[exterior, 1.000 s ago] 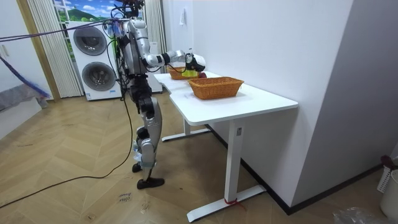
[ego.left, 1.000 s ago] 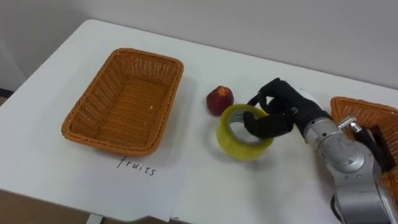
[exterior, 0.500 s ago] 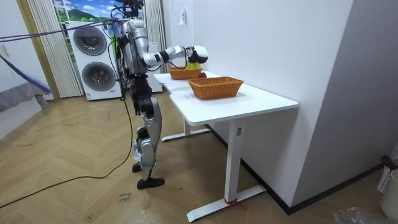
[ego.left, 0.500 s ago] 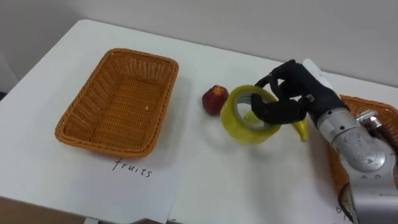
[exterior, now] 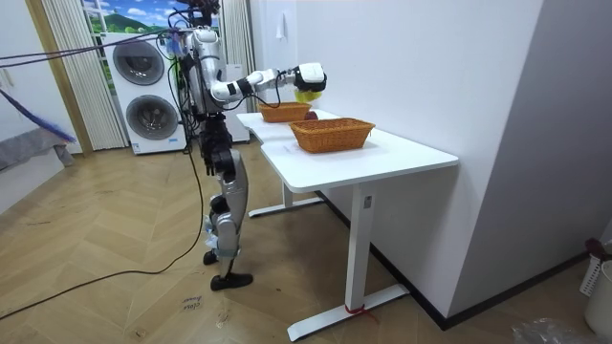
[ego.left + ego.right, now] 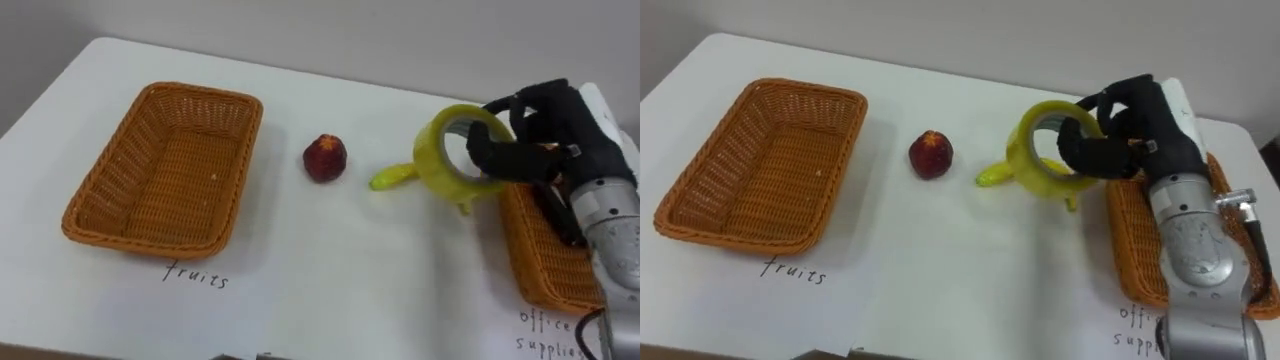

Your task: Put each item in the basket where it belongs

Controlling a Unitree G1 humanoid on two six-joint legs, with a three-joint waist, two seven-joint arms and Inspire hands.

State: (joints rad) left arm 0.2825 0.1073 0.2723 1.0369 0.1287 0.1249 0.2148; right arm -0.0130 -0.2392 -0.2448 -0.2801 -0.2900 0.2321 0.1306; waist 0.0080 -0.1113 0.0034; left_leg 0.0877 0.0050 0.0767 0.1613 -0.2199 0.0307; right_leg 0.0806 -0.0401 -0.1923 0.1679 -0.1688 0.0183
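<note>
Two baskets on the table (image 6: pixel 330 270). The fruit basket (image 6: pixel 165 170) sits empty far left, then come a red fruit (image 6: pixel 325 158) and a banana (image 6: pixel 392 178). The right hand (image 6: pixel 545 135) has its fingers curled through the yellow tape roll (image 6: pixel 430 165), held up just left of the office-supplies basket (image 6: pixel 535 260). I'd guess the drop needs a short shift right.
</note>
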